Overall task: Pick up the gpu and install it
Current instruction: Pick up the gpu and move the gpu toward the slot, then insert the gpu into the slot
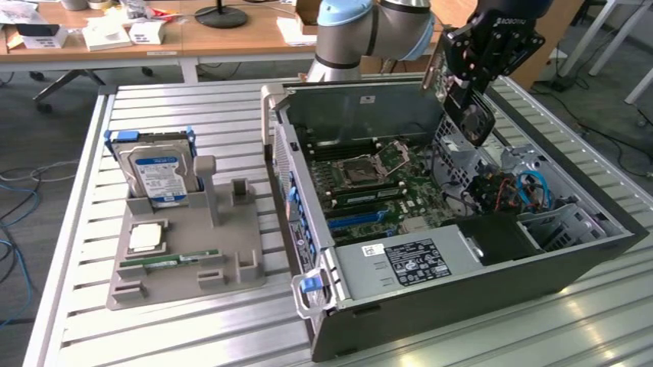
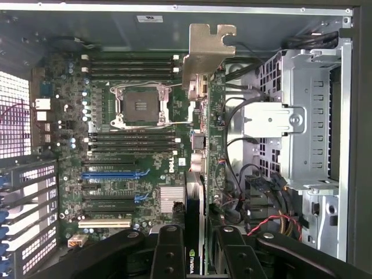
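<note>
The end effector [image 2: 199, 232] pinches the gpu [image 1: 472, 121], its long axis level above the open case [image 1: 571, 264], bracket [image 2: 207, 49] end toward the case's far wall.

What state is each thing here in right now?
gripper, shut on the gpu.
gpu, held above the computer case, not seated.
computer case, side open.
hard drive, upright in the grey holder.
RAM stick, flat on the holder.

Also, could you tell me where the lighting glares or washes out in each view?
Exterior view: light glares off the table beside the case. Wrist view: the gpu shines at its bracket, and the vent grille is washed out white.
</note>
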Robot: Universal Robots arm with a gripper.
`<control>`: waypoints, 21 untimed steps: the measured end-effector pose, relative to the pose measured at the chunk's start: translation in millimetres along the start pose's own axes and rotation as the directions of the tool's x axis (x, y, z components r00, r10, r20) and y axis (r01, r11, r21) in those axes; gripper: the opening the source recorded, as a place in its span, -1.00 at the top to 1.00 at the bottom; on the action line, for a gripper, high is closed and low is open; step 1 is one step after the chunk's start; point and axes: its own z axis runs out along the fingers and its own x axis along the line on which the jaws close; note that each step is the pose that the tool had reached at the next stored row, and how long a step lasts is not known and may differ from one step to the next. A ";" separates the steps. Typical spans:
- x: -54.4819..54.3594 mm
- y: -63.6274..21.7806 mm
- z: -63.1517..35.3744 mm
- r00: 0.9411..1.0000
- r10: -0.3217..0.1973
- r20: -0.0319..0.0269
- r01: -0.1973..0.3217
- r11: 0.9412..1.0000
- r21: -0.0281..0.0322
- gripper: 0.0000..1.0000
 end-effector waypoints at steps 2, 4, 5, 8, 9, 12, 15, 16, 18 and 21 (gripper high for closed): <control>-0.5 0.0 0.2 1.000 0.000 0.000 0.000 1.000 0.000 0.48; -0.7 -0.1 1.3 1.000 0.000 0.000 0.000 1.000 0.000 0.48; -0.8 -0.1 1.8 1.000 0.000 0.000 0.000 1.000 0.000 0.48; -0.9 -0.1 1.9 1.000 0.000 0.000 0.000 1.000 0.000 0.48; -0.9 -0.1 1.9 1.000 0.000 0.000 0.000 1.000 0.000 0.48; -0.9 -0.1 2.0 1.000 0.000 0.000 0.000 1.000 0.000 0.48; -0.9 -0.1 2.0 1.000 0.000 0.000 0.000 1.000 0.000 0.48; -0.9 -0.1 2.0 1.000 0.000 0.000 0.000 1.000 0.000 0.48; -0.9 -0.1 1.9 1.000 0.000 0.000 0.000 1.000 0.000 0.48; -0.9 -0.1 2.0 1.000 -0.001 0.000 0.001 1.000 0.000 0.48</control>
